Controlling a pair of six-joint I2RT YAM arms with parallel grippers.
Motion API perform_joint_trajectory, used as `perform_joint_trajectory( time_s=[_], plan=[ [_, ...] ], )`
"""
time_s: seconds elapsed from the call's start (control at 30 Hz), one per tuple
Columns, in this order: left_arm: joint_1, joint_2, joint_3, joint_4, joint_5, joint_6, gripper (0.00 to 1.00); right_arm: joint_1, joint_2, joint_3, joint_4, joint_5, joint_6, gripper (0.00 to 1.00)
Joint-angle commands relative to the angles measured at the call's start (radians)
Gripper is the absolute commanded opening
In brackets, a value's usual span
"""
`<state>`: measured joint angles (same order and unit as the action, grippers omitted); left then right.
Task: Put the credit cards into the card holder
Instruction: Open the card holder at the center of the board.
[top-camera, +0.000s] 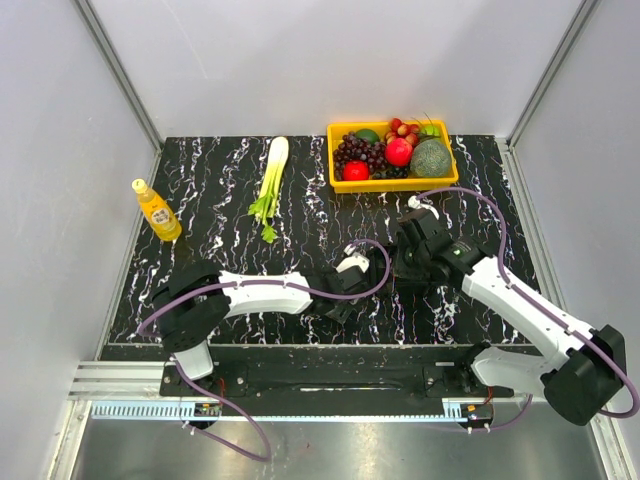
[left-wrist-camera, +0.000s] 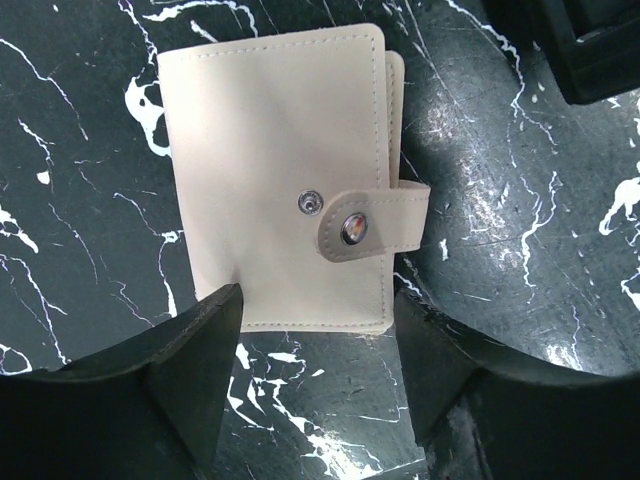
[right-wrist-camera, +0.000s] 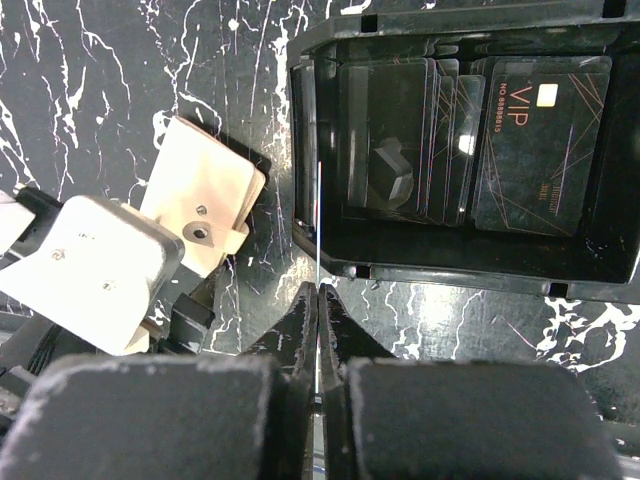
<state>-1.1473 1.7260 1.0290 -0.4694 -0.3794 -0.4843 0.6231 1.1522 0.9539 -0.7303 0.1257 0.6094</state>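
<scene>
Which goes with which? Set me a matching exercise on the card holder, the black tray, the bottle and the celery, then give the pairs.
1 card holder
2 black tray
3 bottle
4 celery

a standing, far left
b dark cards stacked inside
c folded, clasp tab unsnapped
d lying left of the yellow basket

Pairs: 1c, 2b, 3a, 4d
</scene>
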Motion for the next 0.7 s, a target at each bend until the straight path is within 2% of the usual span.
perform_joint_trajectory(
  time_s=[0.0, 0.17, 0.47, 0.67],
  plan=[
    [-0.002, 0.014, 0.028, 0.021, -0.003, -0.014, 0.65, -0.005, -0.035, -0.010, 0.017, -0.015, -0.008, 0.00],
    [-0.002, 0.004, 0.036, 0.037, -0.012, -0.005, 0.52, -0.005, -0.045, -0.023, 0.019, -0.021, -0.005, 0.00],
    [0.012, 0.009, 0.034, 0.060, 0.017, -0.010, 0.00, -0.005, -0.068, -0.044, 0.017, -0.028, 0.001, 0.00],
    [0.040, -0.012, 0.031, 0.064, 0.037, -0.007, 0.00, -0.003, -0.071, -0.046, 0.022, -0.028, 0.001, 0.00]
  ],
)
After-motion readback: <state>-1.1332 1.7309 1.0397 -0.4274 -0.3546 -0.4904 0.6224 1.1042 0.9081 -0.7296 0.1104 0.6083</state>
